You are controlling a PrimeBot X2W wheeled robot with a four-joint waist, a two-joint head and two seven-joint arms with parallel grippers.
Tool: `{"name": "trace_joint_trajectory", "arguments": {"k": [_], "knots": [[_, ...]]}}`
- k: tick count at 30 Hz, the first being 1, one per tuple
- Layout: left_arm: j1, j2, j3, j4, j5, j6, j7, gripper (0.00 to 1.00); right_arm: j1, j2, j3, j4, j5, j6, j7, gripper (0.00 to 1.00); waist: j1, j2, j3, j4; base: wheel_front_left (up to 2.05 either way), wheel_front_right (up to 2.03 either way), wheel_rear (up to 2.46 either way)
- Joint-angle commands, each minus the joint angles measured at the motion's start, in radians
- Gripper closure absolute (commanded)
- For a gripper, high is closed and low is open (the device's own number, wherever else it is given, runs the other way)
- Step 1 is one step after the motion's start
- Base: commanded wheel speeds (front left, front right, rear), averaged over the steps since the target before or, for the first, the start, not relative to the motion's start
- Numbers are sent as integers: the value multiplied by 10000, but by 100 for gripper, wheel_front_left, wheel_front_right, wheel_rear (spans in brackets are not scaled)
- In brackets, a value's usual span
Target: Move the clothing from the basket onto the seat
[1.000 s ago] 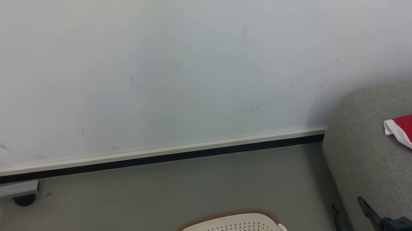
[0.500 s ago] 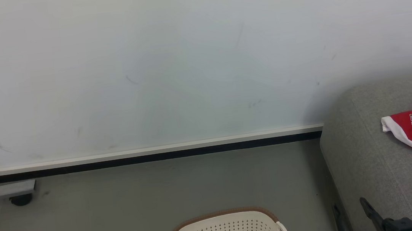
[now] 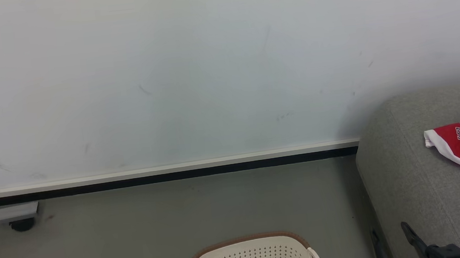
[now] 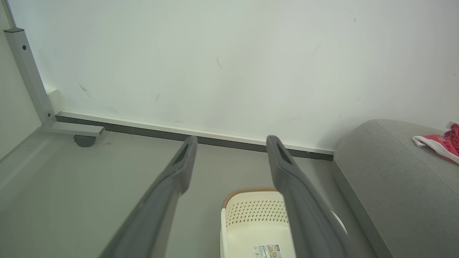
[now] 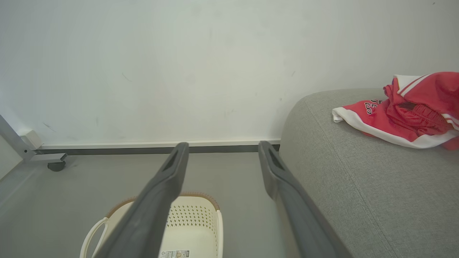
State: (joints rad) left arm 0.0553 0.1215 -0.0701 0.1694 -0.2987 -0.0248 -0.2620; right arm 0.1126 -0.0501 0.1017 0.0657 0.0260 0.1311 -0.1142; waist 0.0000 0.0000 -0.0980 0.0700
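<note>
Clothing [image 5: 401, 114]: red garments with white trim, heaped on the grey seat [image 5: 358, 193], well apart from the basket [image 5: 193, 222]. The basket stands on the floor [image 3: 179, 215] beside the seat, and the visible part of its bottom is bare, label sticker [image 5: 174, 253] exposed. Left pincer [image 4: 232, 143] and right pincer [image 5: 222, 147] are both spread wide and hold nothing. Judgement: transfer looks not yet done, though the basket's near part is unseen.
</note>
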Motion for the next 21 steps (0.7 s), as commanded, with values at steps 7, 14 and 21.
{"name": "trace_joint_trajectory", "arguments": {"k": [7, 14, 21], "knots": [[128, -49, 94, 29, 77, -62, -38, 0, -56, 20, 28, 66, -60, -6, -82, 0, 0, 0, -15, -26, 0, 0, 0], [69, -73, 25, 234, -33, -79, 35, 100, 52, 0, 23, 316, 4, 0, -42, 100, 0, 0, -22, -12, 0, 0, 0], [-81, -148, 197, 505, -965, -153, 387, 100, 27, -64, -27, 513, 1186, 0, 59, 100, 0, 0, 17, -39, 0, 0, 0]]}}
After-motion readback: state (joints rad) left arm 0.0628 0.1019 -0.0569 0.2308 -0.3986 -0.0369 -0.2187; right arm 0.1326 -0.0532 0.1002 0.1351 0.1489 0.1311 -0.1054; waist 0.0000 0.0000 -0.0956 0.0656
